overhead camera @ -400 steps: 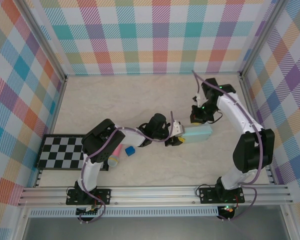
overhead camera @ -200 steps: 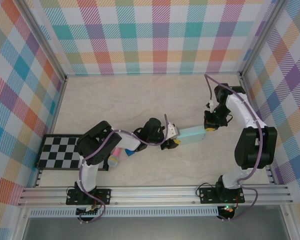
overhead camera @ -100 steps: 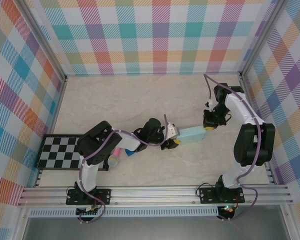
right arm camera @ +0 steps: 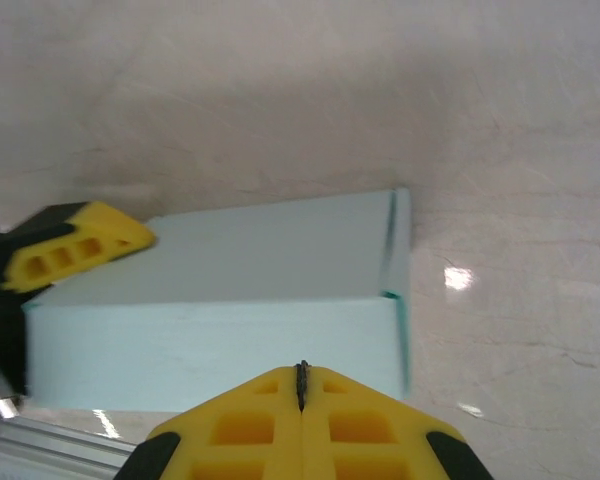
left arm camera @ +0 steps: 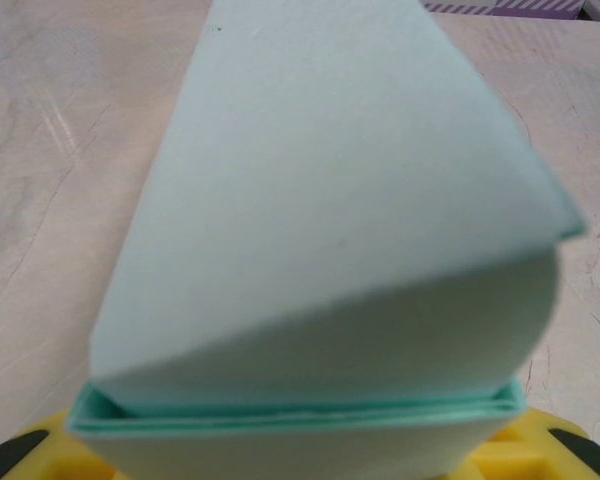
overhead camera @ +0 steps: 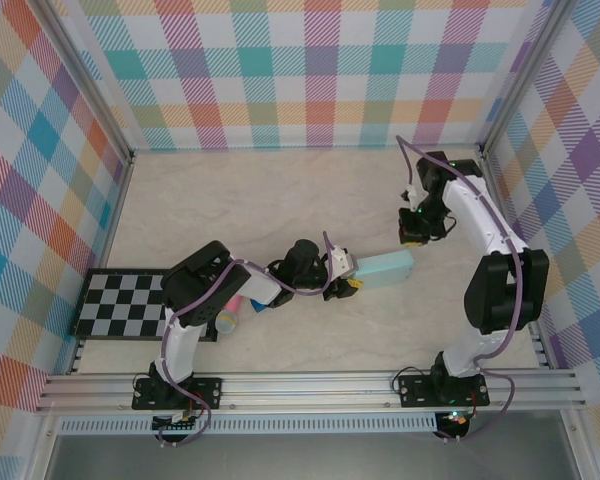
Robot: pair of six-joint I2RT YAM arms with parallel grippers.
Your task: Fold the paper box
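Here left pincer [overhead camera: 350,283] clamps paper box [overhead camera: 385,269]; right pincer [right arm camera: 302,370] (empty, closed) hovers beside.

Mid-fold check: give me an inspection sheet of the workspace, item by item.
Surface: marbled beige tabletop, no spills seen.
Job's things: paper box in rectangular shape, mid-table; the flap at its gripped end bows outward.
Clutter: checkered board at the left edge; pink-and-yellow object beside it.
Pincers: left pincer closed on the box's left end; right pincer shut, at the box's right end, contact unclear.
Cables: purple cable along each arm, looping above the right wrist.
Surroundings: plaid walls; aluminium rail in front.
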